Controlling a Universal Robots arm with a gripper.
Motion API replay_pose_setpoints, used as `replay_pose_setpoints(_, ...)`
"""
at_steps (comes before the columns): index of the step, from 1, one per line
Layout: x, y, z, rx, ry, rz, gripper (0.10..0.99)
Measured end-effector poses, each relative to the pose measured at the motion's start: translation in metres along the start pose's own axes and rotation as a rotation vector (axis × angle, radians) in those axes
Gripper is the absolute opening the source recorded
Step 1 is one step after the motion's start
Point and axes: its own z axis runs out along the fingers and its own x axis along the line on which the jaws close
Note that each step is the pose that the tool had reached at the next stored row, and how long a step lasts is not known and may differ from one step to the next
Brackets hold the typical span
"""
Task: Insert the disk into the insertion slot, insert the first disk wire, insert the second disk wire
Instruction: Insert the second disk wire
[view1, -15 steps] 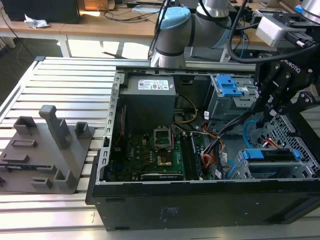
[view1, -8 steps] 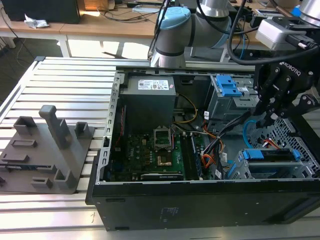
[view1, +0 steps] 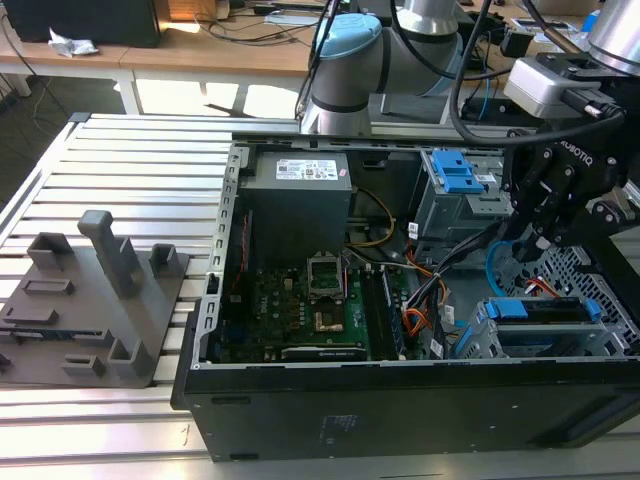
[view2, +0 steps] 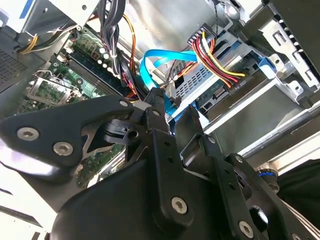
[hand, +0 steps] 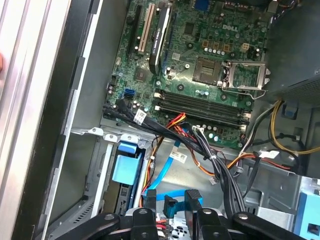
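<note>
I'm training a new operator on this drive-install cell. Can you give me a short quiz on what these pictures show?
1. True or false: the disk already sits in the insertion slot.
2. Which lies nearest the gripper? A) the light-blue cable B) the power supply box C) the processor socket
3. Fill in: the grey fixture stands at the exterior view's ___ of the computer case.
Key: 1 true; 2 A; 3 left.
</note>
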Motion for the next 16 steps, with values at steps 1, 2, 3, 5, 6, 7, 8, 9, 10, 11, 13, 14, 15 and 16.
replay_pose_setpoints(1, 0.0, 0.0, 0.0, 0.0, 0.0001, 0.0, 0.361)
replay_pose_setpoints(2, 0.0, 0.0, 0.0, 0.0, 0.0001, 0.0, 0.361)
replay_pose_setpoints(3, 0.0, 0.0, 0.0, 0.0, 0.0002, 0.0, 0.345)
replay_pose_setpoints(5, 0.0, 0.0, 0.0, 0.0, 0.0002, 0.0, 0.22)
replay_pose_setpoints(6, 0.0, 0.0, 0.0, 0.0, 0.0003, 0.0, 0.22)
replay_pose_setpoints(7, 0.0, 0.0, 0.0, 0.0, 0.0003, 0.0, 0.165)
replay_pose_setpoints(8, 0.0, 0.0, 0.0, 0.0, 0.0003, 0.0, 0.161)
replay_pose_setpoints(9, 0.0, 0.0, 0.0, 0.0, 0.0003, 0.0, 0.161)
replay_pose_setpoints(10, 0.0, 0.0, 0.0, 0.0, 0.0004, 0.0, 0.161)
replay_pose_setpoints(11, 0.0, 0.0, 0.0, 0.0, 0.0005, 0.0, 0.161)
replay_pose_setpoints(13, 0.0, 0.0, 0.0, 0.0, 0.0005, 0.0, 0.161)
replay_pose_setpoints(14, 0.0, 0.0, 0.0001, 0.0, 0.0006, 0.0, 0.161)
replay_pose_setpoints(15, 0.0, 0.0, 0.0001, -0.001, 0.0007, 0.005, 0.161)
replay_pose_setpoints(16, 0.0, 0.0, 0.0001, -0.002, 0.001, 0.023, 0.161)
